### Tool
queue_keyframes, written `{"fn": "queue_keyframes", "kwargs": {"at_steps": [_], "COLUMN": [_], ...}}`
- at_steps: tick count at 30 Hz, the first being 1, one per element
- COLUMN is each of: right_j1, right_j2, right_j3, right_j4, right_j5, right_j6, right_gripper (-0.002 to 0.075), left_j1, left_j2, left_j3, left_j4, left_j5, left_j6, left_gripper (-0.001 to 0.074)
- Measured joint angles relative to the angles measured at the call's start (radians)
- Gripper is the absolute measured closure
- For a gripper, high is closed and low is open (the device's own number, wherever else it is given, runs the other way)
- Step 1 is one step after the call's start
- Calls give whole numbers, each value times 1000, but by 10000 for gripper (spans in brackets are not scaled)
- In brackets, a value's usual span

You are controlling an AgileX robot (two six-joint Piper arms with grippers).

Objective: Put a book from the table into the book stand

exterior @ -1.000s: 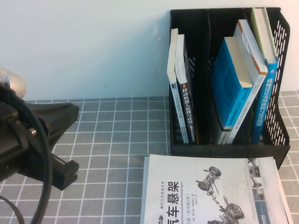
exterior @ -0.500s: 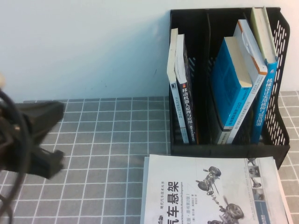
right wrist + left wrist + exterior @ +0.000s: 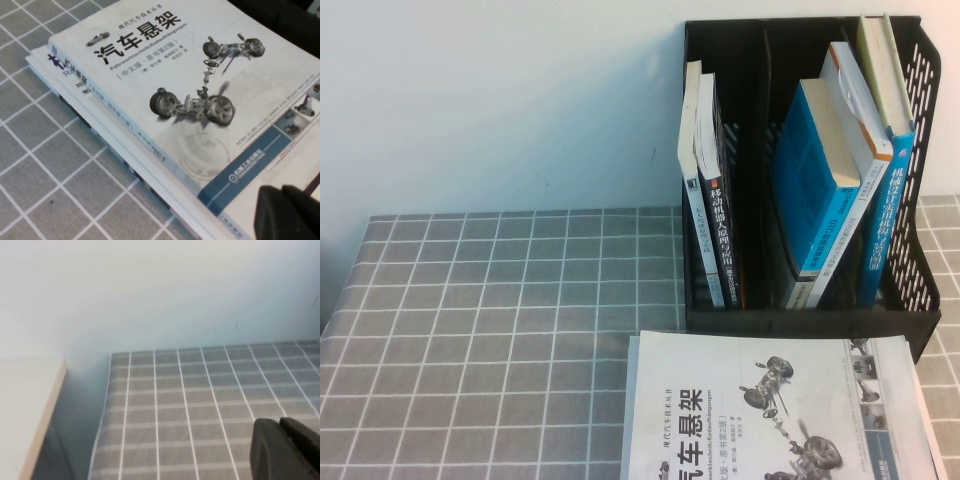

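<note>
Grey grid-marked cloth table (image 3: pixel 500 330): left half bare up to its left edge.

Tall black slotted plastic book stand (image 3: pixel 920 290) at the back right against the wall; thick blue-covered paperback book (image 3: pixel 815 190) leans in its right-hand compartment.

White car-chassis book (image 3: pixel 770 410) lies flat just in front, atop a stack.

Left gripper (image 3: pixel 287 450) hovers over bare cloth short of the table's far left corner; right gripper (image 3: pixel 290 212) above the white book. Finger state: closed and empty for both.

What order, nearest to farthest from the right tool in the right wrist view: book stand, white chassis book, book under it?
1. White chassis book, directly below the right tool.
2. Book under it, its edge showing along the stack's side.
3. Book stand, beyond the white book's far edge.
Left tool hangs over the table.
</note>
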State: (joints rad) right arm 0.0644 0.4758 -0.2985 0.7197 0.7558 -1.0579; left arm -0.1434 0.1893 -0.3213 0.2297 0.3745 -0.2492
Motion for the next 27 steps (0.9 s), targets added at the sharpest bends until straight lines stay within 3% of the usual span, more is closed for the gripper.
{"fn": "queue_keyframes", "kwargs": {"at_steps": [4, 10, 27], "right_j1": [0, 0, 0], "right_j2": [0, 0, 0], "right_j3": [0, 0, 0], "right_j4": [0, 1, 1], "right_j5": [0, 0, 0], "right_j6": [0, -2, -4], "right_gripper": [729, 729, 729], "left_j1": [44, 94, 68], "left_j2": [-162, -199, -202], "left_j3": [163, 317, 330], "left_j4": [-95, -178, -257], "left_j5": [8, 21, -34], "left_j6": [55, 83, 209], "left_gripper": [738, 738, 738]}}
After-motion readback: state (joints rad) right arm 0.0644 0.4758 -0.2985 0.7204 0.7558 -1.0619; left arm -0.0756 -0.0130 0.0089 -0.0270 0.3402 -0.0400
